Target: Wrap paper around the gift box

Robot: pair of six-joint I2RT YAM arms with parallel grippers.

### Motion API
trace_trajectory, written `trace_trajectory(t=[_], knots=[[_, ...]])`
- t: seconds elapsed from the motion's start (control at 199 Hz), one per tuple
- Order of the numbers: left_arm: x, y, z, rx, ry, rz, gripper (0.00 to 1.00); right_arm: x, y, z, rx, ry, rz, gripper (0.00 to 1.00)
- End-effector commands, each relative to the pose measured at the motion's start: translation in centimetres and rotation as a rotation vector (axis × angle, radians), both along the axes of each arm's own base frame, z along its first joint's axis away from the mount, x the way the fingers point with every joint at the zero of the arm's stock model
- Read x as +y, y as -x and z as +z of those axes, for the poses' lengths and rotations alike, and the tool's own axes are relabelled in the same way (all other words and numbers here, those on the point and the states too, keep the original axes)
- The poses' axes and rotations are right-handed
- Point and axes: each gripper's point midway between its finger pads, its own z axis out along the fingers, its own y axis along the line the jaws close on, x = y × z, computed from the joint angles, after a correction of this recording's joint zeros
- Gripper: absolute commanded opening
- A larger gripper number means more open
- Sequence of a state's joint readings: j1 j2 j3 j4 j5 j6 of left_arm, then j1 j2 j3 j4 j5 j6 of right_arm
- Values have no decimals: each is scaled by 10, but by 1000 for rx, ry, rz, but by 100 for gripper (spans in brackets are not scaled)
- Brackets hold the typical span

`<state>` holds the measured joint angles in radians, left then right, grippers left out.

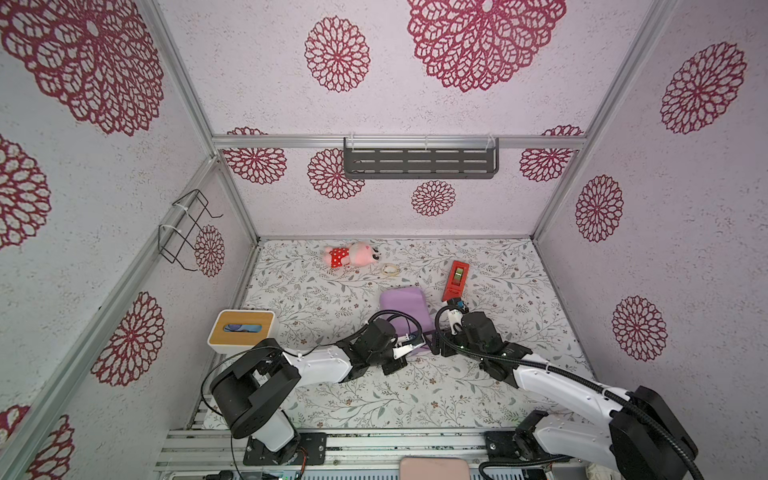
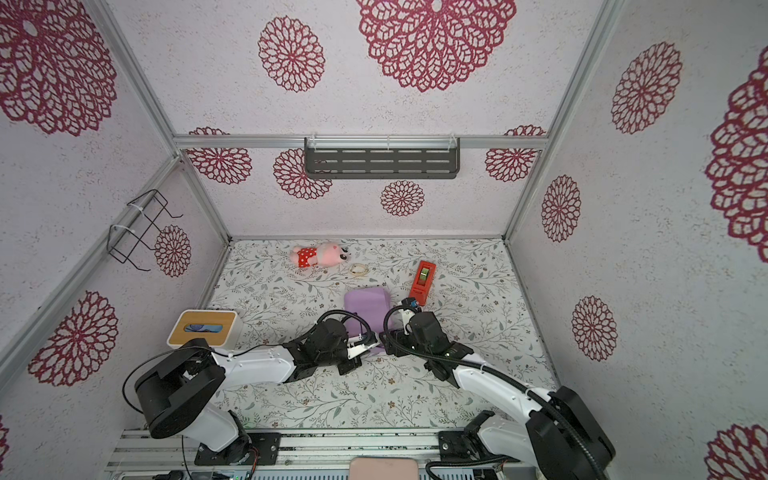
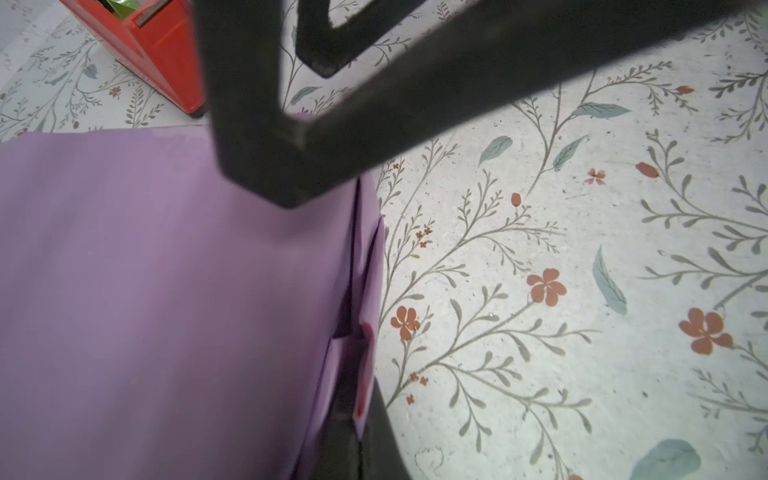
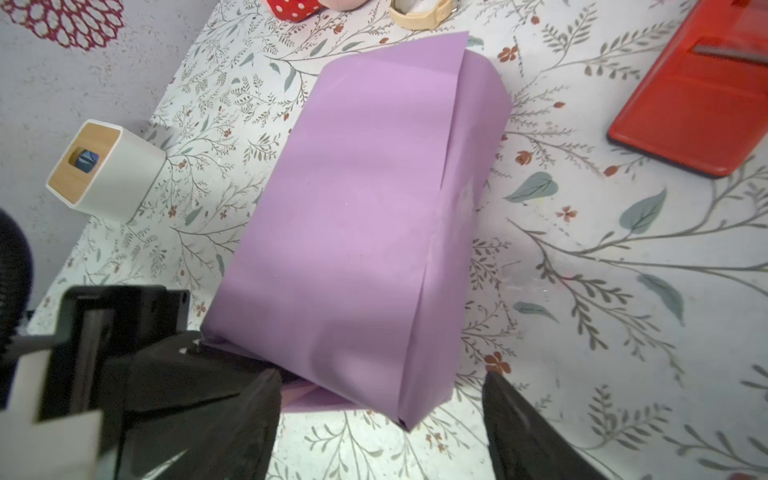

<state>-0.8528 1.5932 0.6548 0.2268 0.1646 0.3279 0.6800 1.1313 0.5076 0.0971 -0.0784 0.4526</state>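
Stretching away from you, the paper (image 4: pixel 353 208) ends inside your gaping right pincer (image 4: pixel 380 386), beside the clenched left pincer (image 4: pixel 191 349).

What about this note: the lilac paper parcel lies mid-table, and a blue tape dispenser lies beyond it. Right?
No: the tape dispenser is red, not blue, as both top views show. The lilac paper parcel does lie mid-table, with the dispenser beyond it.

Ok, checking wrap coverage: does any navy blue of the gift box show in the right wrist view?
No, only the lilac paper shows there, folded over every visible face, with no navy anywhere.
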Motion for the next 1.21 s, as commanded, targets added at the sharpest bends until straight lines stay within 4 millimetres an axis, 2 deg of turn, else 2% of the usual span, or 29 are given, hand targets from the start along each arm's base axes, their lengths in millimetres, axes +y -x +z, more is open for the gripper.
trace_trajectory(t=[0.0, 0.242, 0.392, 0.579, 0.881, 1.203], knots=[[-7, -3, 20, -41, 59, -13, 0, -11, 8, -16, -41, 82, 32, 82], [-6, -2, 18, -43, 51, -16, 0, 9, 27, -39, -157, 102, 146, 88], [-4, -2, 18, -46, 47, -17, 0, 10, 19, -56, -195, 151, 142, 88], [-3, 0, 15, -40, 40, -23, 0, 20, 5, -60, -302, 184, 177, 85], [-2, 1, 7, -26, 13, -32, 0, 31, -6, -65, -401, 178, 203, 78], [-4, 3, 9, -21, 22, -45, 13, 32, -9, -65, -429, 137, 175, 71]])
